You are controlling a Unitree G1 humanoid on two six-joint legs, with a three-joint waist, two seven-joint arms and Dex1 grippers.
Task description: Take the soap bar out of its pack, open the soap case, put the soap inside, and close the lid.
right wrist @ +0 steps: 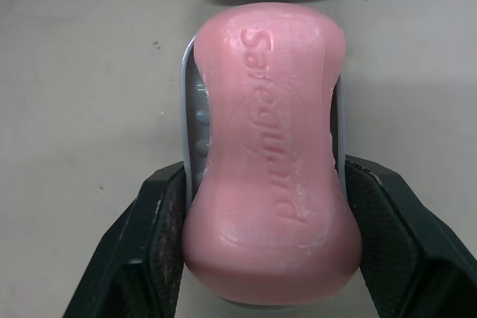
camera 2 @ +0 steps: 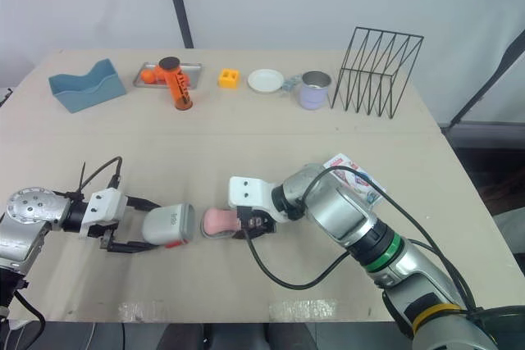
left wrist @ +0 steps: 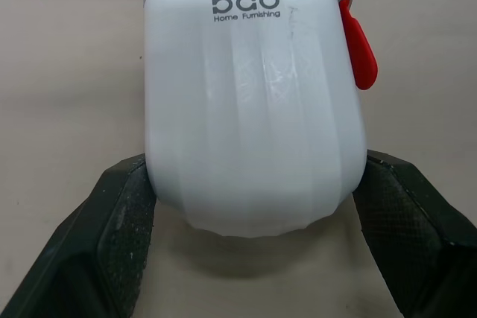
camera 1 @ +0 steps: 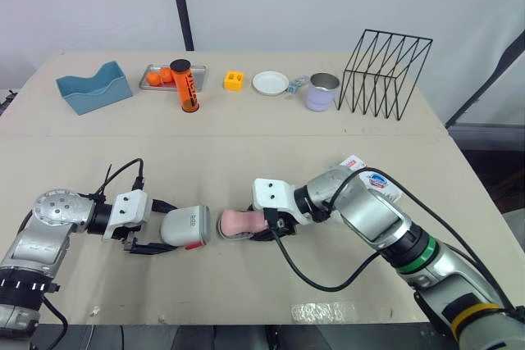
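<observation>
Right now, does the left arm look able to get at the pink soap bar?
Within range, probably, but not free to take it. The soap bar lies just past the lid, yet the left end effector is shut on that lid, and the right end effector grips the soap's sides.

Pink soap bar (right wrist: 268,154), embossed lettering. White case lid (left wrist: 253,109), faint vertical ribbing, dark printed logo, red clasp (left wrist: 360,53). Grey case base (right wrist: 188,147).
</observation>
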